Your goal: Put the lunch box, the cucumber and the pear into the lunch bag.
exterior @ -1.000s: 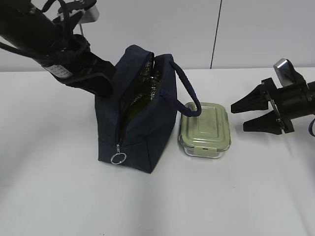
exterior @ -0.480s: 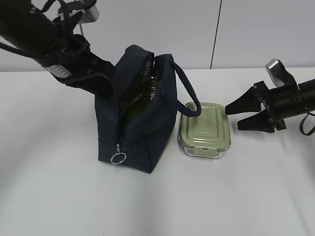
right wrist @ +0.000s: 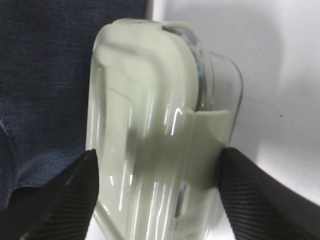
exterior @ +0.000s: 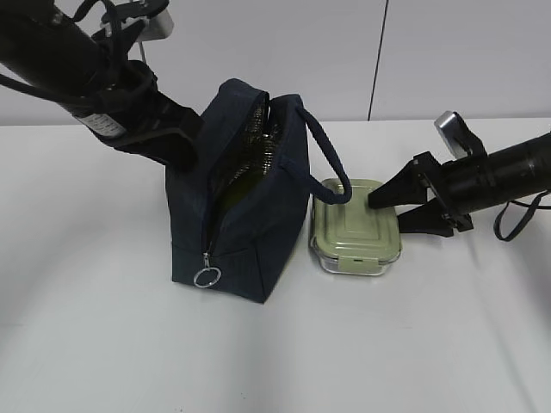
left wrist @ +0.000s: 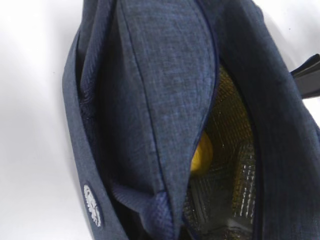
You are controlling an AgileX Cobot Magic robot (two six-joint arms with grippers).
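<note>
The navy lunch bag (exterior: 245, 224) stands unzipped on the white table, its handle (exterior: 331, 159) drooping onto the lunch box. My left arm reaches to its upper back; the fingers are hidden by fabric (left wrist: 160, 100) and appear to hold the raised top edge. The yellow pear (left wrist: 202, 152) lies inside on the silvery lining. A dark green shape (exterior: 245, 182) in the opening looks like the cucumber. The sage-lidded lunch box (exterior: 357, 228) sits right of the bag. My right gripper (exterior: 392, 211) is open, its fingers (right wrist: 70, 195) either side of the box's right end (right wrist: 155, 150).
The bag's zipper ring pull (exterior: 207, 277) hangs at its front lower edge. The bag and the box stand almost touching. The white table (exterior: 448, 344) spreads to the front and right, with a grey wall behind.
My right gripper has moved left from the table's right side to the lunch box and now straddles its right end. The left arm and bag have not moved.
</note>
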